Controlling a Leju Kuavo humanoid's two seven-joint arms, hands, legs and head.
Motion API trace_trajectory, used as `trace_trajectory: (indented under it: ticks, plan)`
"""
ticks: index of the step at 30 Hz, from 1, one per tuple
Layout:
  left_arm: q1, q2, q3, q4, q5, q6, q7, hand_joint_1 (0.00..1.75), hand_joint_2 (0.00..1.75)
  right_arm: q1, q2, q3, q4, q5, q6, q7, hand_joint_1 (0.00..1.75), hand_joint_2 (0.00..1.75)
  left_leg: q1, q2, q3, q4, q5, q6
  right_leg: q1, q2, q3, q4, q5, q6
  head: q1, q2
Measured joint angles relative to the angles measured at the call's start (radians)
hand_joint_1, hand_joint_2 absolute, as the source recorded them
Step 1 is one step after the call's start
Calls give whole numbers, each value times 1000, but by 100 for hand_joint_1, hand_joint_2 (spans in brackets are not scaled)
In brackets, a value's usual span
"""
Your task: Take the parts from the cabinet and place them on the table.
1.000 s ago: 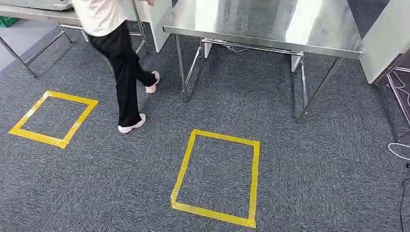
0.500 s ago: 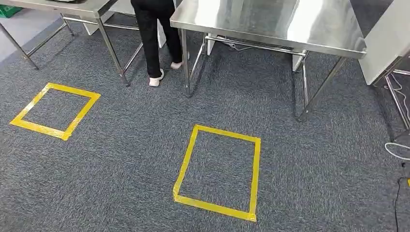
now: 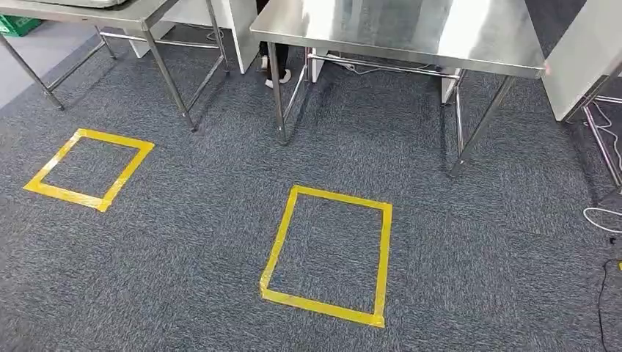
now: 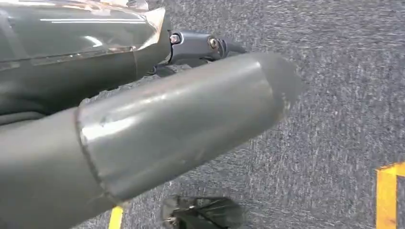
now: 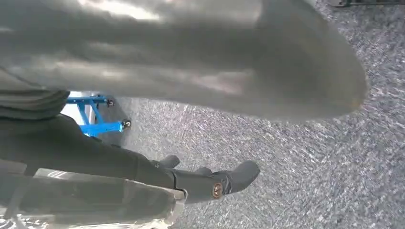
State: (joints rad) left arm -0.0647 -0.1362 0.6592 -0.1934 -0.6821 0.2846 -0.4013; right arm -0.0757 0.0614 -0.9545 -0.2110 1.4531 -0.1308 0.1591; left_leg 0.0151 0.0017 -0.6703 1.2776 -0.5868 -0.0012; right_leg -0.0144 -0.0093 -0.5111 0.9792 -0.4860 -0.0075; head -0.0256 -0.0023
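On the grey carpet (image 3: 183,242) ahead, two yellow tape squares are laid out: one (image 3: 328,253) near the middle and one (image 3: 89,169) off to the left. Beyond them, two steel tables are counted. The nearer table (image 3: 411,33) is the likely place for setting things down, and the other table (image 3: 110,9) stands to its left. One shoe (image 3: 277,78) of a person is seen behind a table leg, and a green crate (image 3: 15,26) sits at the far left corner.

Where the parts and the cabinet lie cannot be told from these pictures. How the parts will handle can therefore only be guessed. Workshop parts are likely hard and stiff, possibly smooth, and a hold across the widest firm faces would be advised. Their number cannot be counted.

Both arms are judged to hang over the floor. On the left hand (image 4: 167,124), the fingers (image 4: 196,44) are mostly hidden behind the thick thumb, so it cannot be told whether they are spread or curled. On the right hand (image 5: 181,57), the fingers (image 5: 229,180) are stretched out well apart from the thumb, with only carpet between them, so nothing is judged to be held.
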Motion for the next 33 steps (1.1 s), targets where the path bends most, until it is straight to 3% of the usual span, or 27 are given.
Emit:
trace_trajectory:
  ticks: [2,3,4,7,8,9,10,12,13,14,15,17,18,19,20,22,23,24,25,27,28,29,30,31,32,33]
  plan:
    - [-1,2,0,0,-3,0,-1,0,0,2,3,0,0,7,1,-2,0,0,0,8,97,-167,79,7,0,-8,3,3,0,1,0,0]
    - [-3,2,0,0,-5,0,-2,0,0,1,3,0,0,12,2,-2,0,0,-1,42,139,-242,100,13,4,-11,4,4,0,1,0,0]
    - [-7,2,0,0,-8,-1,-2,0,0,2,3,0,0,13,2,-2,0,0,-10,59,148,-273,91,13,18,-16,1,10,-3,5,0,0]
    - [-5,2,0,0,-10,-2,-3,0,0,1,3,0,0,16,3,-2,0,0,-14,32,131,-271,97,28,17,-38,-8,5,5,19,2,0]
    - [-3,2,0,0,-11,-2,-3,0,0,1,3,1,0,16,5,-2,0,0,-10,26,132,-281,106,41,23,-43,-10,9,2,27,2,0]
    - [-3,1,0,0,-11,-2,-3,0,0,1,1,1,0,16,6,-2,0,0,-7,24,130,-283,112,49,14,-29,-22,30,-15,30,1,0]
    - [-4,2,0,0,-12,-2,-3,0,0,1,1,1,0,16,6,-2,0,0,-7,16,124,-283,117,56,15,-13,-43,74,-47,25,7,0]
    - [-5,2,0,0,-15,-3,-3,0,0,2,3,1,0,19,6,0,0,0,-9,3,112,-283,124,63,11,-2,-115,240,-127,16,6,0]
    - [-5,2,0,0,-15,-4,-2,0,0,2,3,1,0,19,6,1,0,0,-10,-4,106,-282,127,63,11,-1,-144,309,-150,18,8,0]
    - [-3,2,0,0,-15,-5,-1,0,0,2,3,1,0,20,6,1,0,0,-10,-11,103,-282,131,61,11,0,-152,335,-153,25,6,0]
    - [-1,2,0,0,-15,-7,-1,0,0,2,2,1,0,20,6,2,0,0,-10,-19,100,-282,133,60,11,1,-133,305,-137,34,7,0]
    - [-1,0,0,0,-15,-8,-1,0,0,2,0,1,0,20,6,2,0,0,-10,-39,99,-281,139,54,7,11,-37,135,-71,52,7,0]
    - [-2,0,0,0,-15,-8,0,0,0,2,0,1,0,21,6,2,0,0,-10,-46,99,-280,141,50,1,43,16,39,-42,56,8,0]
    - [-3,0,0,0,-15,-8,0,0,0,1,0,1,0,21,6,2,0,0,-18,-53,96,-275,142,44,3,66,24,2,-42,49,8,0]
    - [-3,1,0,0,-15,-8,1,0,0,1,1,2,0,22,6,2,0,0,-19,-61,93,-275,143,40,5,53,22,2,-36,39,6,0]
    - [-2,1,0,0,-15,-8,3,0,0,2,1,3,0,22,6,3,0,0,-15,-71,90,-277,150,29,12,42,21,6,-34,31,7,0]
    - [-1,1,0,0,-15,-8,3,0,0,2,3,3,0,22,6,5,0,0,-14,-77,86,-276,153,23,6,32,22,2,-28,22,6,0]
    - [0,2,0,0,-15,-8,4,0,0,-1,3,5,0,23,6,5,0,0,-10,-53,78,-258,138,20,-4,21,29,-1,-21,13,6,0]
    - [0,2,0,0,-15,-8,5,0,0,-1,3,5,0,24,6,5,0,0,-11,-29,61,-221,102,16,-3,17,24,0,-18,3,3,0]
    - [-2,0,0,0,-15,-8,7,0,0,3,3,5,0,25,7,5,0,0,-8,-16,-6,-64,13,7,2,-5,19,0,-16,-3,0,0]
    - [-1,0,0,0,-16,-8,7,0,0,5,2,5,0,26,8,5,0,0,-5,-15,-37,7,-14,3,4,-16,16,0,-16,-3,-1,0]
    - [0,0,0,0,-16,-8,9,0,0,5,2,5,0,28,8,5,0,0,-3,-14,-51,44,-20,1,5,-26,14,1,-16,-3,0,0]
    - [2,0,0,0,-16,-8,9,0,0,5,2,5,0,28,8,5,0,0,-2,-11,-41,33,-5,0,5,-35,10,1,-16,-2,-1,0]
    - [3,0,0,0,-15,-7,11,0,0,5,2,5,0,29,8,5,0,0,-2,-5,-4,-28,32,1,5,-45,9,1,-16,-2,-1,0]
    - [4,0,0,0,-15,-7,11,0,0,4,3,5,0,30,8,5,0,0,-1,5,49,-121,74,2,5,-54,9,1,-17,-2,-1,0]
    - [3,1,0,0,-15,-7,11,0,0,2,4,6,0,31,8,5,0,0,-1,27,102,-213,104,5,5,-61,12,1,-17,-2,-1,0]
